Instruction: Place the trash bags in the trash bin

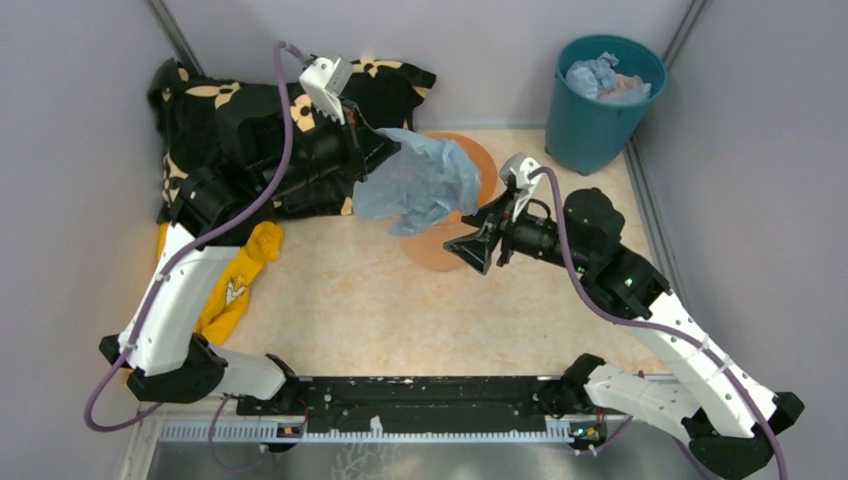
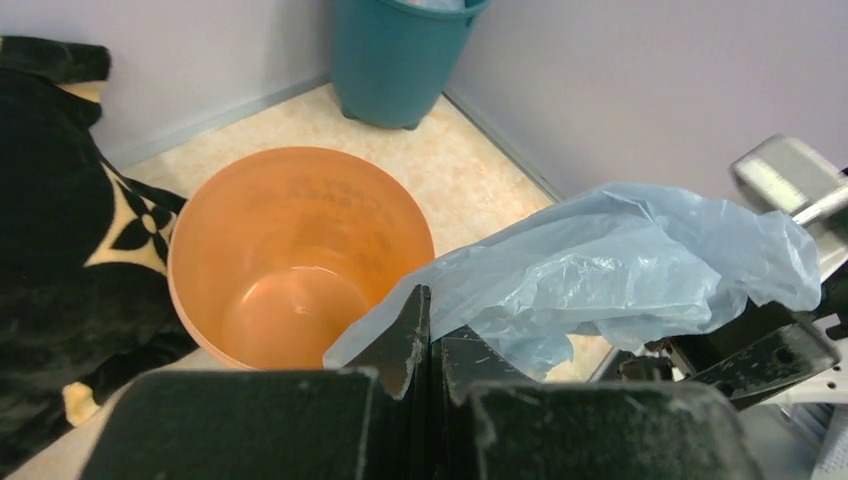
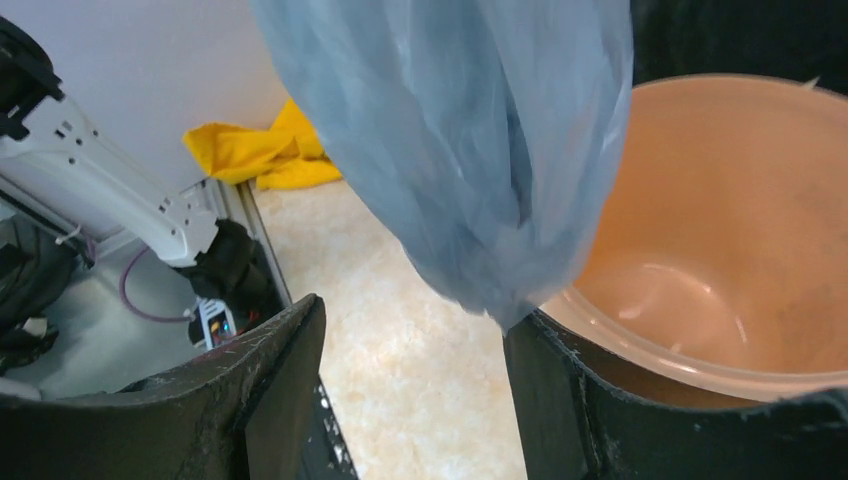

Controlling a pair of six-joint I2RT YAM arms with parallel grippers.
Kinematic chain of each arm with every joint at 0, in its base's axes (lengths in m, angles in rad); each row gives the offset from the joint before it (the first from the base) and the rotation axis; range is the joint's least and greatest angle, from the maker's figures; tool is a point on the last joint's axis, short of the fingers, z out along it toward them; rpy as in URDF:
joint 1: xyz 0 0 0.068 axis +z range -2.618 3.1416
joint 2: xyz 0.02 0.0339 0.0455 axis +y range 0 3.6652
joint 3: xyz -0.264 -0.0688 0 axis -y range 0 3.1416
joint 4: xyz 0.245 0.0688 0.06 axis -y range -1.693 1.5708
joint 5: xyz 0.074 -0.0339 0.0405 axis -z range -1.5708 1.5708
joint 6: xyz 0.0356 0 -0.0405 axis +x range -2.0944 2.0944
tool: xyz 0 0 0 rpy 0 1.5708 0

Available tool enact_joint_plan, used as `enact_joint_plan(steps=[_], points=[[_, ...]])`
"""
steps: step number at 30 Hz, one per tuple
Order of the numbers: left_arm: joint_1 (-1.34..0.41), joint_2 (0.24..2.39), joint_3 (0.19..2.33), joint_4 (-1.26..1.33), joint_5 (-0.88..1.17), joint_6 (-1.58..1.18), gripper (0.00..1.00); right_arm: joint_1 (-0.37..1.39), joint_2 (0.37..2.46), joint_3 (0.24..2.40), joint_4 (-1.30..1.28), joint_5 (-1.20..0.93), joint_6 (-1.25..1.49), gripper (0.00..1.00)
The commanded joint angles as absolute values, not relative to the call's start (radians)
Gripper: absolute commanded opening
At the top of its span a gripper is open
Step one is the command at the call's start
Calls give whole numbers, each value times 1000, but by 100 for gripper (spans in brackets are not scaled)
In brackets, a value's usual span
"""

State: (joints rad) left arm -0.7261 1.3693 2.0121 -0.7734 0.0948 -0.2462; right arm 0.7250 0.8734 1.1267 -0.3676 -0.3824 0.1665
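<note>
A pale blue trash bag [image 1: 422, 180] hangs from my left gripper [image 1: 385, 148], which is shut on one edge of the film [image 2: 620, 255] above the near left side of the trash bin. The peach-orange trash bin [image 1: 480, 160] stands upright, its inside [image 2: 300, 210] bare, and the bag partly covers it from above. My right gripper [image 1: 478, 232] is open beside the bin's near wall [image 3: 740, 200]. The bag's lower end [image 3: 470, 140] dangles just above my right gripper's right finger [image 3: 560, 400]. Nothing lies between those fingers [image 3: 415, 315].
A dark teal bucket [image 1: 600, 110] with crumpled film in it stands at the back right corner. A black flowered cloth [image 1: 240, 120] lies at the back left, a yellow cloth [image 1: 240, 275] beside the left arm. Grey walls close in three sides.
</note>
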Motion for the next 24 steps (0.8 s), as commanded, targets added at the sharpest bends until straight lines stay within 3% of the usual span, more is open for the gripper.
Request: enact_joint_plan(steps=[1,5,9,15,19,24], points=[[-723,1367,2037,-779,174,-279,0,734,824,1140,-204,-341,156,65],[-723,1366,2006,-777,181,-282,0,733,793,1126,-153,-300,173,63],[-723,1351,1977,-760,189,-288,0,734,796,1137,-140,-275,182,51],[-723,1324,1956,-759,190,-288,0,734,804,1147,-175,-150,193,63],[-723,1305,1941,-750,195,-287,0,735,814,1165,-227,-53,198,63],[-721,1332,2004,-795,185,-273,0,735,786,1180,-249,-96,231,63]])
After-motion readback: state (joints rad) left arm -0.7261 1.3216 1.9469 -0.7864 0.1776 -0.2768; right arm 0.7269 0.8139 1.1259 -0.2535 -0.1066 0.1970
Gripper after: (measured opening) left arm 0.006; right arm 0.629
